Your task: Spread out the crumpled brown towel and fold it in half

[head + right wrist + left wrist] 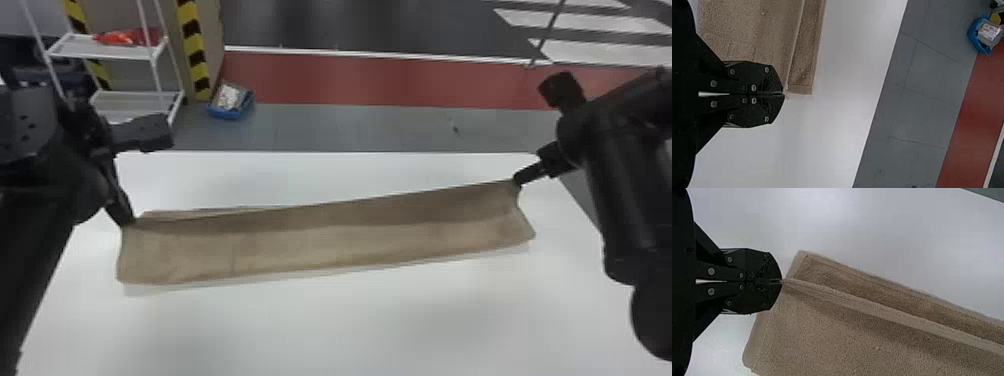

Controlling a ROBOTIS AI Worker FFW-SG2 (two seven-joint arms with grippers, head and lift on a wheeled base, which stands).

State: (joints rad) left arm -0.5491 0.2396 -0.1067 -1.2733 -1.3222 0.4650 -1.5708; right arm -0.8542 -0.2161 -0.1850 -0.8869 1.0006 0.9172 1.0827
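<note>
- Across the worktop (pixel 350 325), taking twelve o'clock as straight out from the robot, one brown towel (pixel 325 245) lies as a long, narrow band, its long axis running from between eight and nine o'clock to between two and three.
- From the left gripper (pixel 781 281), the towel stretches toward between two and three o'clock; its jaws are pressed together, pinching the upper edge at that end.
- From the right gripper (pixel 784 94), it runs back toward between eight and nine o'clock; its jaws are also closed, nipping the same edge at the opposite end.
- Neither arm is nearer: both touch the towel, one at each end, though the right pinch sits farther out toward twelve.
- Below the pinched edge, a broad panel slopes toward six o'clock; a narrower, darker strip shows on the twelve o'clock side.
- The towel looks largely spread lengthwise, so the step in hand seems to be the fold; which way the edge will be carried, I cannot tell.
- Both ends would need to travel together, or the halves may land skewed; the right hold looks small and might slip.
- Count: one towel, two grippers, one worktop; beyond it, one blue basket (pixel 225 114) toward eleven o'clock and one white rack (pixel 75 47) nearer ten.
</note>
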